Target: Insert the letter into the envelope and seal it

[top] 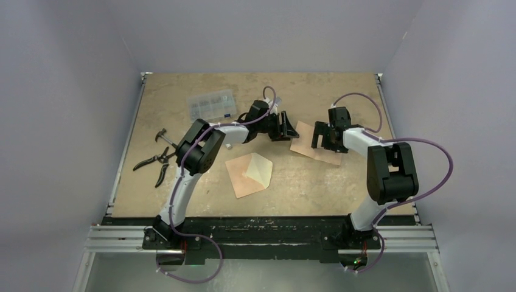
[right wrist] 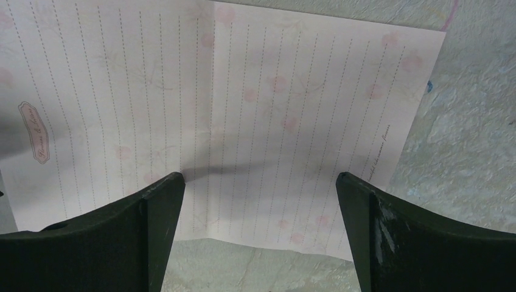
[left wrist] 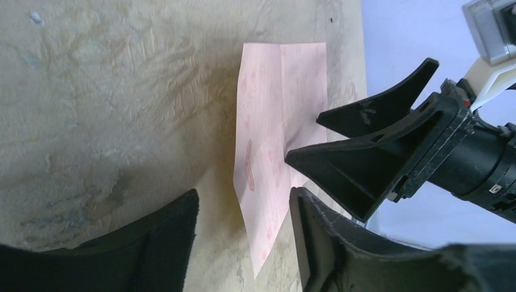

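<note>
Letter [top: 317,152] hemmed in, envelope [top: 248,175] apart
Right pincer [right wrist: 260,181], spread, straddles its long edge; left pincer [left wrist: 243,198], spread, faces its corner; open table [top: 316,188] surrounds the envelope.

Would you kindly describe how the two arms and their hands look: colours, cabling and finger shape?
The left arm and right arm have white links and chunky black joint housings. A purple cable loops along each. The left hand and right hand are black, with broad wedge-shaped fingers bearing pale scuffs.
</note>
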`<state>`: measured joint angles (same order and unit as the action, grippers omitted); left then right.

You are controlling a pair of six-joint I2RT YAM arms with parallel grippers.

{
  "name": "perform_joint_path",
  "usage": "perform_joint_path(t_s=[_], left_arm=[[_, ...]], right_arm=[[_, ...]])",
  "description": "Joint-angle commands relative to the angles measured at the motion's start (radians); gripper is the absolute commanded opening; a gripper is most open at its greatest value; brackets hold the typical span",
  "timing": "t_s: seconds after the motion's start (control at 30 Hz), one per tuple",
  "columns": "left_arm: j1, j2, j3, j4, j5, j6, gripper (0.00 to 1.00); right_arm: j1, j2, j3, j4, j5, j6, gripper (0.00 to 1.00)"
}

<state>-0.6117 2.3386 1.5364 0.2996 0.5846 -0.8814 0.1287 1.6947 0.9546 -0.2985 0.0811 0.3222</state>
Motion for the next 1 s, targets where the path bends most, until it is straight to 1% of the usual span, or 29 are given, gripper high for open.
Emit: perform_joint_path(t_s=[0.0,0.1,0.17,0.33,0.4,0.47,0.5,0.53,0.6,0.67,0.8,0.9,0.97], left_arm=[[-0.007,0.053,0.004,-0.066,0.054,-0.036,0.52],[-0.005,0.054,0.002,-0.021,0.085,-0.083,0.45],[-0.007,0.060,0.003,0.015,0.114,-0.130,0.43],[-0.012,0.075,-0.011,0.107,0.155,-0.219,0.34],[-0.013,0.078,-0.018,0.138,0.160,-0.243,0.24],[-0.013,0.078,-0.018,0.177,0.173,-0.264,0.03],[-0.009,0.074,-0.019,0.213,0.191,-0.282,0.00],[-0.003,0.067,-0.015,0.247,0.206,-0.300,0.00],[0.014,0.042,0.023,0.241,0.246,-0.306,0.00],[0.042,-0.019,0.051,0.174,0.266,-0.245,0.00],[0.110,-0.144,0.097,-0.073,0.294,-0.001,0.00],[0.165,-0.213,0.112,-0.213,0.349,0.124,0.00],[0.195,-0.260,0.114,-0.264,0.393,0.191,0.00]], right_arm=[[0.001,0.101,-0.045,0.031,-0.150,-0.011,0.97],[0.002,0.087,-0.053,0.044,-0.161,-0.002,0.96],[0.002,0.072,-0.058,0.058,-0.173,0.004,0.96],[0.002,0.020,-0.075,0.117,-0.247,0.026,0.95],[0.001,-0.003,-0.082,0.137,-0.286,0.036,0.95],[0.002,-0.025,-0.082,0.140,-0.332,0.069,0.95],[0.000,-0.039,-0.076,0.135,-0.352,0.084,0.94],[-0.001,-0.058,-0.062,0.122,-0.363,0.093,0.94],[-0.004,-0.097,0.008,0.074,-0.368,0.095,0.94],[-0.004,-0.130,0.121,0.037,-0.354,0.092,0.94],[-0.005,-0.150,0.308,0.020,-0.363,0.065,0.94],[-0.005,-0.156,0.413,0.068,-0.436,0.008,0.93],[-0.005,-0.162,0.441,0.140,-0.528,-0.021,0.94]])
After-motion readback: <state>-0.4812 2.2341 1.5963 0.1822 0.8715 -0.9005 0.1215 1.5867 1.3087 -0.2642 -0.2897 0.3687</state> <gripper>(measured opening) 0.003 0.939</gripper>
